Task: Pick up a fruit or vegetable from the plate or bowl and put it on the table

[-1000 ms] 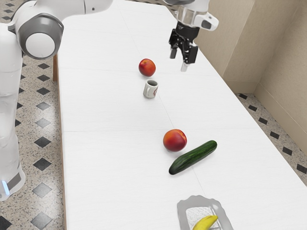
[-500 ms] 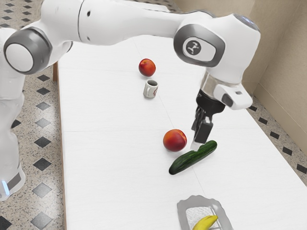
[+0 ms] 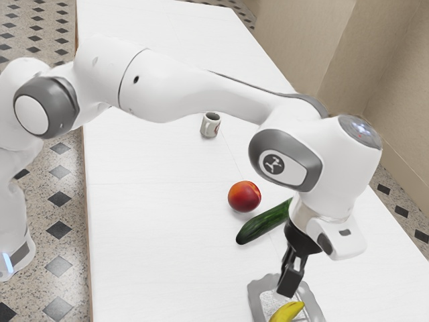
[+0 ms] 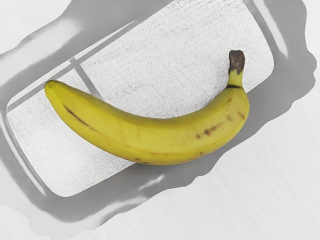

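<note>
White and smooth, with fine seams across it, the table [image 3: 154, 235] runs beneath everything, its near end cut off by the exterior view's lower edge. On the plate [image 4: 280, 105] lies the banana [image 4: 155, 140], which the exterior view crops, while the wrist view takes it in from tip to stem. It is a curved yellow fruit with brown flecks, a thin dark streak near its tip and a blackened stem end. It lies across the plate, partly over the rim. Some of the plate falls outside both views; what shows is a grey, glossy, wavy-edged rim with pale highlights around a recessed, grainy, whitish floor with rounded corners.

Black and blocky, the gripper [image 3: 289, 290] points down over the plate, hiding some of its rim. Whether it is released or clenched I cannot tell from this angle. Above it, the glossy white arm [image 3: 181, 87] covers part of the table.

Farther out, the hand's housing masks the far end of the dark green cucumber [image 3: 260, 226]. Near it rests a round, red-orange peach [image 3: 244, 196]. Well apart stands a small, pale, upright mug [image 3: 210, 126], the marking on its side too small to make out. Speckled floor [image 3: 40, 295] with dark diamonds and a beige wall [image 3: 395, 87] lie beyond.
</note>
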You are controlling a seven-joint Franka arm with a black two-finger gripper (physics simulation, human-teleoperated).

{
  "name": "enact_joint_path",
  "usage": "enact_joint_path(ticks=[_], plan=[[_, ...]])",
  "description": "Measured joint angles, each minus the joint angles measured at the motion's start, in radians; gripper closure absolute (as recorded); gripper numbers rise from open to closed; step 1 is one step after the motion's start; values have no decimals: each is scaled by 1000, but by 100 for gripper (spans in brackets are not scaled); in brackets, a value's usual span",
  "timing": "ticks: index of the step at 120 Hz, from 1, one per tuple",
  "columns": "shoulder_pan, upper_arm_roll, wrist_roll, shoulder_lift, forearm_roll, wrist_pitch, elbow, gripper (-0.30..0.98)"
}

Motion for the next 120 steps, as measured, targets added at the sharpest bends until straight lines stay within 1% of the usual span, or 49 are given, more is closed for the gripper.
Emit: enact_joint_path(ticks=[5,9,14,20,37,61,89,120], plan=[[-93,110,0,14,-36,24,0,0],[-149,180,-1,30,-66,41,4,0],[-191,226,-1,52,-95,60,18,0],[-215,251,-2,80,-119,77,52,0],[-224,282,-76,118,-155,109,111,0],[-215,295,-349,160,-194,129,116,0],[-215,315,-601,187,-202,136,116,0],[-224,317,-786,209,-186,136,108,0]])
